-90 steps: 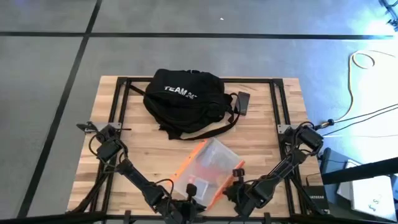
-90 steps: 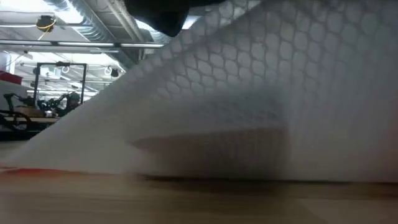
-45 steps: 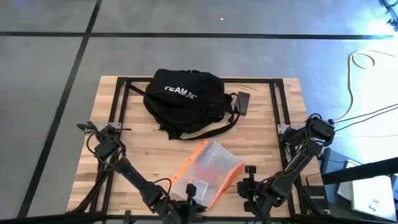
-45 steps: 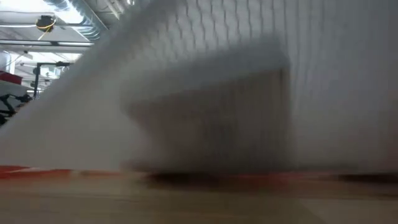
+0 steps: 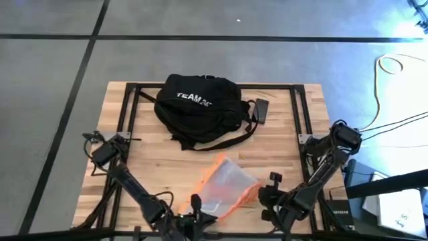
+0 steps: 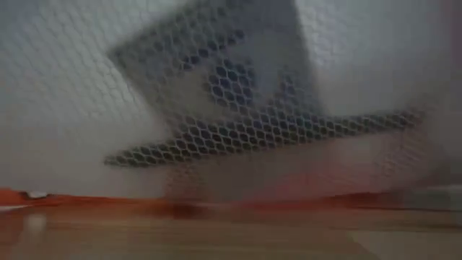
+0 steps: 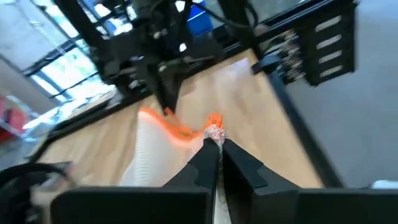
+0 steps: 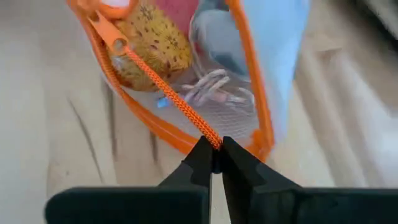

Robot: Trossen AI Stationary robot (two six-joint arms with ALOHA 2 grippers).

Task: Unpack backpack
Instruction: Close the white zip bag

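The black backpack (image 5: 198, 107) with white lettering lies at the table's far middle, untouched, its straps spread on the wood. Nearer, a translucent pouch with orange trim (image 5: 225, 187) stands partly raised between both grippers; it also fills the low view (image 6: 231, 123). My left gripper (image 5: 194, 203) is shut at the pouch's near left corner. My right gripper (image 5: 269, 189) is shut on the pouch's orange zipper cord (image 8: 174, 99), to the pouch's right. Through the pouch's open mouth I see a yellowish lump (image 8: 149, 46) and other small items. My left gripper pinches the pouch's orange-trimmed corner (image 7: 214, 132) between its two fingertips. That end is held off the table, and the pouch stretches away from the fingers toward my other arm. My right gripper pinches the braided orange cord near its free end (image 8: 212, 140) between its two fingertips. The cord runs straight and taut from the fingers to the zipper slider (image 8: 102, 26).
A small dark flat object (image 5: 261, 110) lies on the table just right of the backpack. A black metal frame (image 5: 294, 107) runs around the tabletop. Bare wood shows at the left (image 5: 127, 154) and between the pouch and the backpack.
My right gripper has drawn toward the table's right edge with the orange cord. My left gripper has shifted a little toward the left. The pouch, lying flat before, has bunched shorter and risen between the two grippers, its mouth now pulled open.
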